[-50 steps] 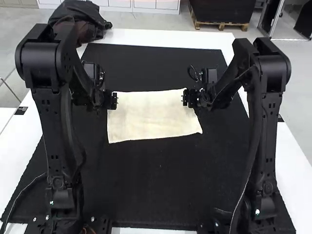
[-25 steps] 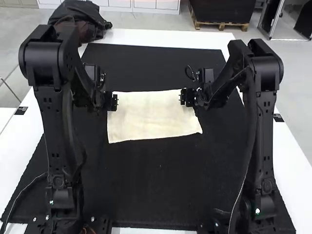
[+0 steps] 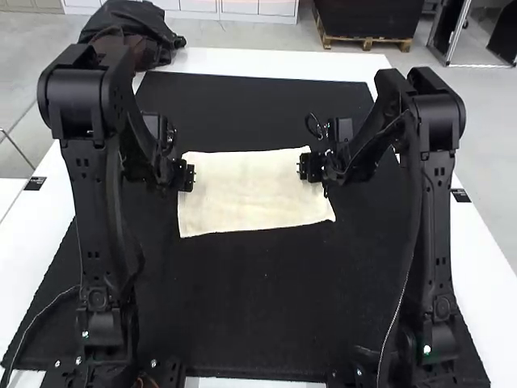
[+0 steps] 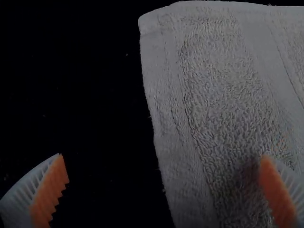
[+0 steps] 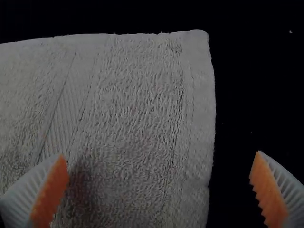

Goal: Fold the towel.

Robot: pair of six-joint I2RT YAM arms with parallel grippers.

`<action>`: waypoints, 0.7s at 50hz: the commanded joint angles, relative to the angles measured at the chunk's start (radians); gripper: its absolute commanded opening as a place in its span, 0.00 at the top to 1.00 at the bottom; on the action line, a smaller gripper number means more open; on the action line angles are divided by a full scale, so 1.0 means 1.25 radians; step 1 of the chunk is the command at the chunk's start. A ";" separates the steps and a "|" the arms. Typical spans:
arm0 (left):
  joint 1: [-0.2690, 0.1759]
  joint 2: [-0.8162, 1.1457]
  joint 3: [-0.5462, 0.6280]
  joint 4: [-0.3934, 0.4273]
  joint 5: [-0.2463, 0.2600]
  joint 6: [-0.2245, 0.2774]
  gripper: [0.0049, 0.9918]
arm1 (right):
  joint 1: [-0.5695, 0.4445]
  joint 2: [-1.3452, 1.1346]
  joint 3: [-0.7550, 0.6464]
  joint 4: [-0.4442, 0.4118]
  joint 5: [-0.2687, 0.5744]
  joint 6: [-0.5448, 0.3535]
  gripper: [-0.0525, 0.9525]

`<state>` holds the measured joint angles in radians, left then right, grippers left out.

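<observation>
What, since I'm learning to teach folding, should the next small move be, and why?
I'd probably ease the left gripper and right gripper down toward the towel, ready to pinch: both are open astride its opposite side edges, near the far corners, and hold no cloth.

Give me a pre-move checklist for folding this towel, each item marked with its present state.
1. Towel spread without bunching on the black mat: ok.
2. Left hand open, the towel's left edge between its fingers as seen from above: ok.
3. Right hand open, the right edge likewise between its fingers: ok.
4. Cloth gripped by both hands: not ok, neither is closed on it.
5. Fingertips low enough to pinch the cloth: cannot tell.
</observation>
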<state>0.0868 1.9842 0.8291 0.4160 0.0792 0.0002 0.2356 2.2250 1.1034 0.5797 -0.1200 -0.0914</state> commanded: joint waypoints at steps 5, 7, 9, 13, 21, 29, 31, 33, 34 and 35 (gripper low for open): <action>0.002 0.013 0.017 0.007 -0.012 0.012 0.06 | 0.013 0.017 0.016 0.004 0.009 -0.013 0.08; 0.002 0.014 0.017 0.011 -0.012 0.012 0.06 | 0.014 0.019 0.016 0.004 0.008 -0.014 0.08; 0.002 0.017 0.017 0.016 -0.012 0.015 0.06 | 0.013 0.022 0.016 0.005 0.009 -0.015 0.09; 0.001 0.021 0.019 0.018 -0.012 0.015 0.06 | 0.013 0.024 0.014 0.006 0.006 -0.015 0.16; 0.002 0.031 0.015 0.029 -0.012 0.017 0.32 | 0.007 0.025 0.002 0.036 -0.034 -0.015 0.86; 0.005 0.071 0.013 0.067 -0.028 0.017 0.98 | -0.003 0.025 -0.008 0.049 -0.044 -0.015 0.97; 0.009 0.078 0.013 0.070 -0.027 0.017 0.98 | -0.007 0.024 -0.011 0.049 -0.045 -0.015 0.97; 0.013 0.082 0.013 0.073 -0.027 0.017 0.98 | -0.009 0.024 -0.014 0.050 -0.045 -0.014 0.97; 0.014 0.079 0.012 0.076 -0.027 0.017 0.98 | -0.009 0.024 -0.015 0.053 -0.045 -0.014 0.97; 0.014 0.079 0.012 0.081 -0.025 0.017 0.98 | -0.012 0.023 -0.016 0.057 -0.045 -0.012 0.97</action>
<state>0.0788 2.0354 0.8291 0.5121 0.1074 0.0113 0.2333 2.2475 1.1011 0.6380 -0.1547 -0.1085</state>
